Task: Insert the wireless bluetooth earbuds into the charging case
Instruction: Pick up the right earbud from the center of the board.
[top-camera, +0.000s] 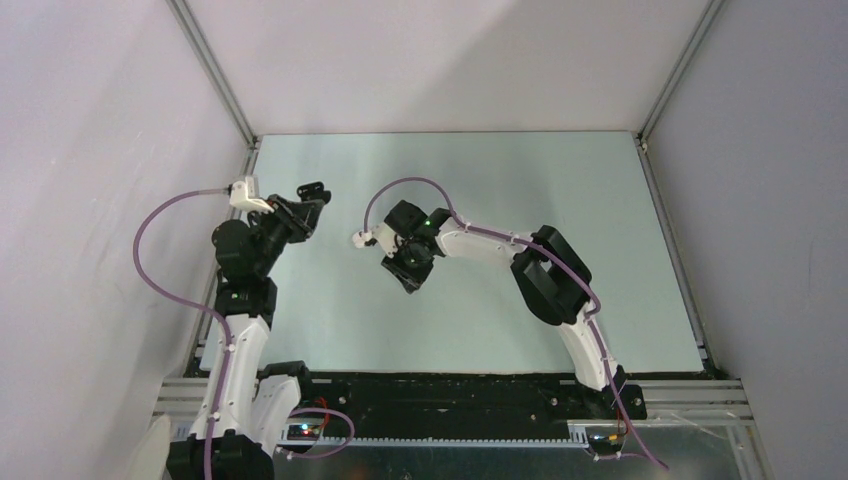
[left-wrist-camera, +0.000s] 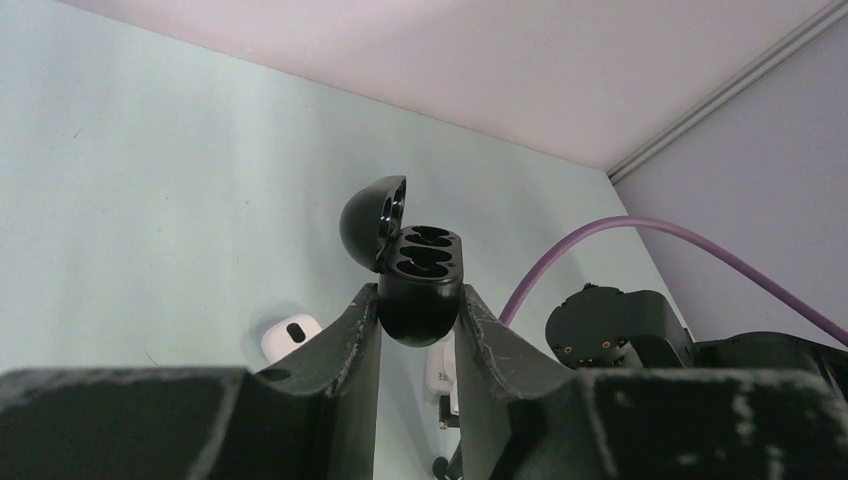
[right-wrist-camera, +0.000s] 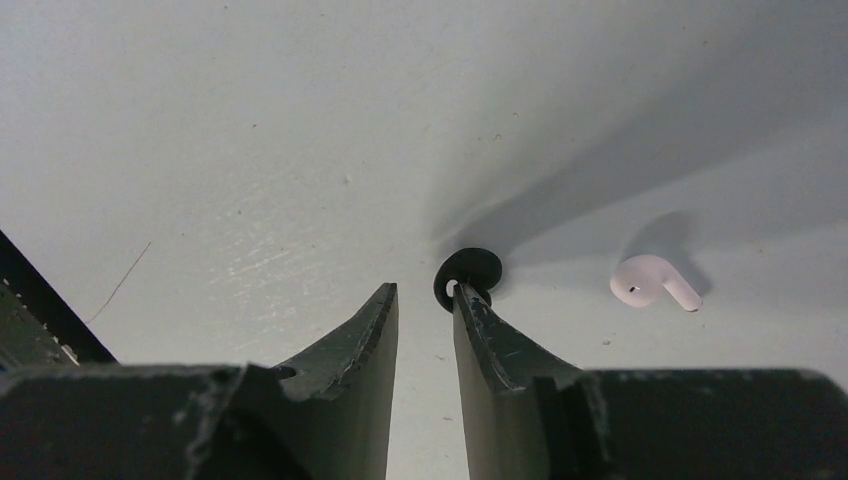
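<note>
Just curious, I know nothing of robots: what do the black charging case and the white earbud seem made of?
The charging case looks like smooth hard plastic: faint highlights on its open lid. The earbud seems smooth, slightly shiny plastic, evenly white with one small dark spot.

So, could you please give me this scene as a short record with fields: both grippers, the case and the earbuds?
left gripper: shut on the charging case
charging case: black, lid open, slots empty
right gripper: nearly shut, nothing between its fingers
earbud: white, lying on the table, not in the case
black ring: on the table at one right fingertip
white piece: on the table, too big for an earbud
</note>
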